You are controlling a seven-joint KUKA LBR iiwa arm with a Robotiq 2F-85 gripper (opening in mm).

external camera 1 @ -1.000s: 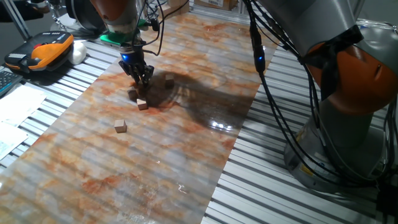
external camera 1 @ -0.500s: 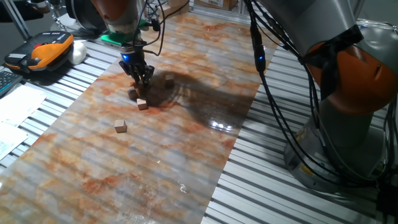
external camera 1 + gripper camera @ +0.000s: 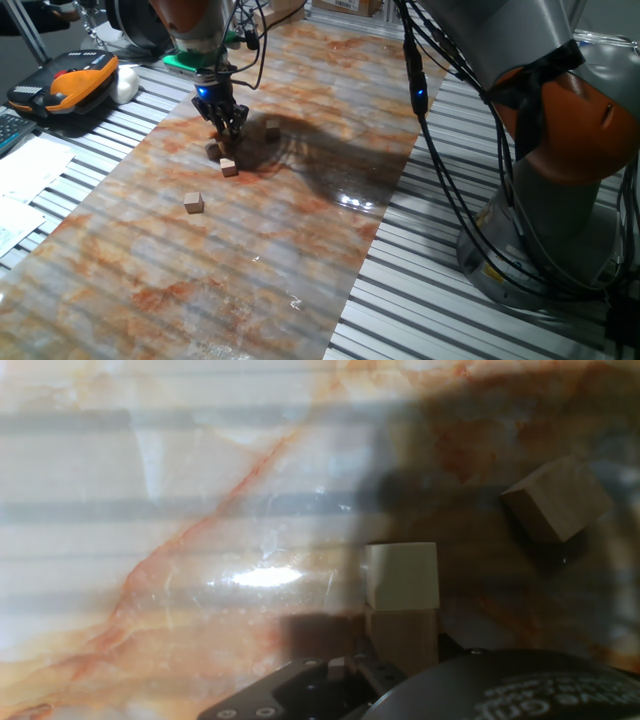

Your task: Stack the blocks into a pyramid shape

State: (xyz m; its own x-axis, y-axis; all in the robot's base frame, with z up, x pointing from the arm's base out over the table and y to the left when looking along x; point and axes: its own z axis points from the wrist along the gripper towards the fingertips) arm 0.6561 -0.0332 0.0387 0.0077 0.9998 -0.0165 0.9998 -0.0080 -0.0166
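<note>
Blocks are plain light-brown wooden cubes. The pincer [image 3: 226, 130] stands low over a cluster of blocks [image 3: 222, 157] on the marbled counter [image 3: 300, 230]; whether it grips cannot be told. One block [image 3: 272, 127] lies just right of it, another [image 3: 194, 203] well apart, nearer the counter's left edge. Hand view: two blocks [image 3: 402, 600] touch; a third block [image 3: 555, 498] sits tilted nearby.

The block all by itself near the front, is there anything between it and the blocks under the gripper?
No. In the fixed view only bare marbled tabletop lies between the lone block and the cluster's nearest block below the gripper.
</note>
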